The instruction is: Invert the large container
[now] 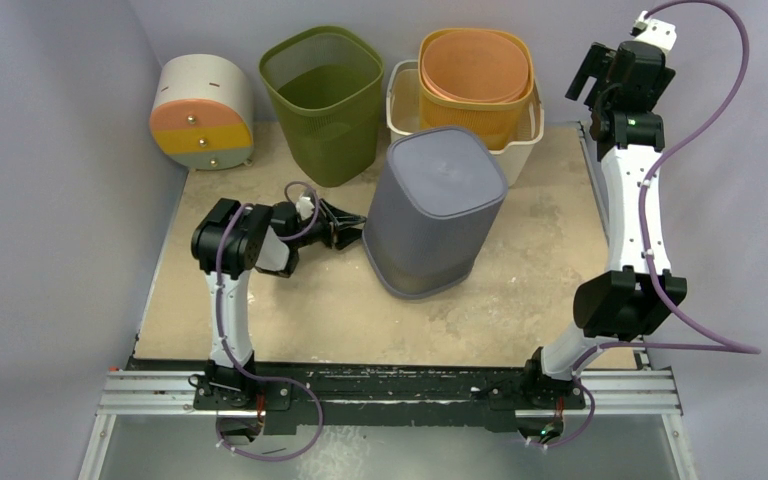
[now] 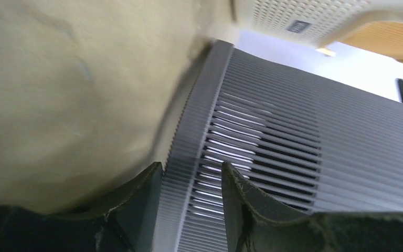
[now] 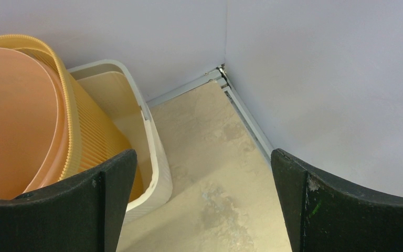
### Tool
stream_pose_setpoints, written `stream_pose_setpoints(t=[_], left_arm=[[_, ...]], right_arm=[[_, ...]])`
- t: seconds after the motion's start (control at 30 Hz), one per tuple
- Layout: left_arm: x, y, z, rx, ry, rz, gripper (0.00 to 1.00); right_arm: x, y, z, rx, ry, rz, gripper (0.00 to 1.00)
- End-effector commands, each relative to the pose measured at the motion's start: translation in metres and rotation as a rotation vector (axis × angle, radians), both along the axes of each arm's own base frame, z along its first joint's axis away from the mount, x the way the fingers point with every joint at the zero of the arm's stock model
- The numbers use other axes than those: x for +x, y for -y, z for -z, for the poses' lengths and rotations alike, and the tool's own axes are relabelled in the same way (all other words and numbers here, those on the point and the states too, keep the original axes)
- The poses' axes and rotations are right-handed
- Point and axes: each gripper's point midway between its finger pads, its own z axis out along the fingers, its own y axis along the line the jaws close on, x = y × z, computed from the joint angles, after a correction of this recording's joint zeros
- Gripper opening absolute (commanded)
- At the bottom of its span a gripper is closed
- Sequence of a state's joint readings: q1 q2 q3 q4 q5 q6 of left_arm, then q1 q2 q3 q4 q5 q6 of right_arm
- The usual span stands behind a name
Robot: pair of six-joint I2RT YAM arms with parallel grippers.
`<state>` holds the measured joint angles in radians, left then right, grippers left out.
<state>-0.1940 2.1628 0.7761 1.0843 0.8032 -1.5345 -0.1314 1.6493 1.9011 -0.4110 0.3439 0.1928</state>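
Grey ribbed bin [image 1: 438,210] stands base-up, long axis near upright, just in front and to the right of the olive mesh bin [image 1: 325,140]. Left claw [image 2: 191,170], in front of the olive bin, is part open at the grey bin's rim. Right claw [image 3: 204,157] gapes, holding nothing, well to the olive bin's right

I see on the far edge: tri-colour drum [image 1: 203,112] at left corner, green bin [image 1: 330,150] mid, orange basket [image 1: 475,122] nested in cream tub [image 1: 401,100].
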Motion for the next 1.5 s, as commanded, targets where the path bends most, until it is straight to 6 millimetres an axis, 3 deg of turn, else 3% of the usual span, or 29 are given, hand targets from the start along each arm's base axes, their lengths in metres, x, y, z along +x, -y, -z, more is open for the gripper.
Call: stream_pose_setpoints(t=[0.0, 0.17, 0.3, 0.4, 0.5, 0.7, 0.8, 1.0, 1.27, 1.47], left_arm=[[-0.029, -0.038, 0.080, 0.389, -0.157, 0.080, 0.43], [-0.036, -0.060, 0.094, 0.573, -0.206, 0.111, 0.45], [-0.040, -0.076, 0.088, 0.690, -0.233, 0.116, 0.46], [-0.052, -0.090, 0.075, 0.797, -0.247, 0.153, 0.46], [-0.065, -0.101, 0.045, 0.866, -0.190, 0.187, 0.46], [-0.085, -0.088, 0.004, 0.824, -0.028, 0.264, 0.46], [-0.075, -0.070, -0.006, 0.809, 0.072, 0.263, 0.46], [-0.036, -0.018, -0.030, 0.811, 0.264, 0.269, 0.47], [-0.001, 0.035, -0.050, 0.752, 0.405, 0.242, 0.47], [0.007, 0.107, -0.050, 0.687, 0.473, 0.329, 0.47]], right_arm=[[-0.005, -0.003, -0.024, 0.007, 0.079, -0.014, 1.00], [-0.005, -0.003, -0.022, 0.007, 0.073, -0.016, 1.00], [-0.005, -0.004, -0.022, 0.006, 0.071, -0.018, 1.00], [-0.007, -0.003, -0.021, 0.005, 0.070, -0.016, 1.00], [-0.008, -0.003, -0.020, 0.004, 0.070, -0.010, 1.00], [-0.005, -0.004, -0.015, 0.007, 0.064, -0.020, 1.00], [-0.001, -0.003, -0.017, 0.003, 0.069, -0.022, 1.00], [0.001, -0.003, -0.025, 0.003, 0.089, -0.018, 1.00], [-0.012, -0.006, -0.021, 0.008, 0.068, -0.027, 1.00], [-0.017, -0.002, -0.025, -0.005, 0.069, -0.001, 1.00]])
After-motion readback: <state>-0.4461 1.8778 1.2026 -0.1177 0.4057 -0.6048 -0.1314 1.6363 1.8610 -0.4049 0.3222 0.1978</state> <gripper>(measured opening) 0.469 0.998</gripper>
